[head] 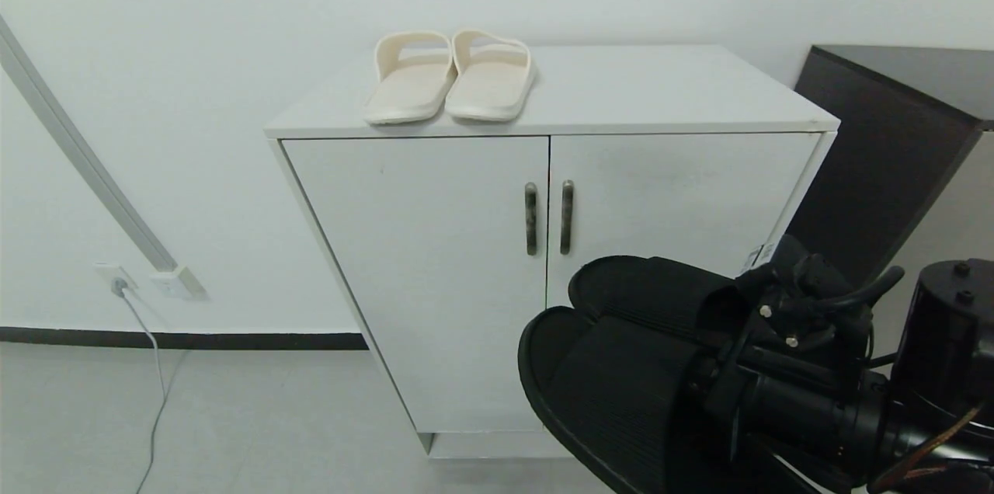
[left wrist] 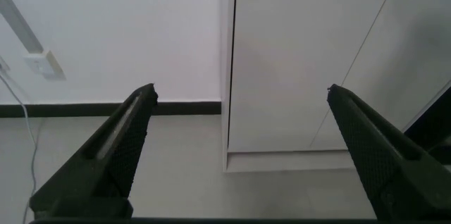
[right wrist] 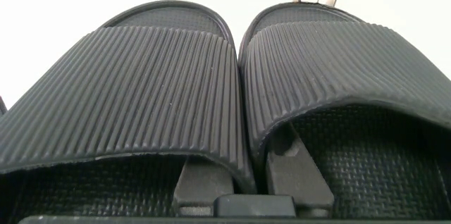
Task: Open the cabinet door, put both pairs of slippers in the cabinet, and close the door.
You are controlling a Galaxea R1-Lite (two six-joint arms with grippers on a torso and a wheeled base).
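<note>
Pinching the black slippers (head: 621, 377) by their inner straps in my right gripper (right wrist: 246, 182), I judge them light, floppy; left gripper (left wrist: 239, 94) gapes wide.

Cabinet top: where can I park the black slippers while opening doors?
The right half of the cabinet top, between the cream slippers and its right edge, is bare. Left of them is only a narrow strip. The black slippers crowd the right door.

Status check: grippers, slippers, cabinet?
Left gripper jaws open, empty. Right gripper shut on black slippers. Cabinet doors both closed, blocking stowage. Cream slippers on cabinet top.
</note>
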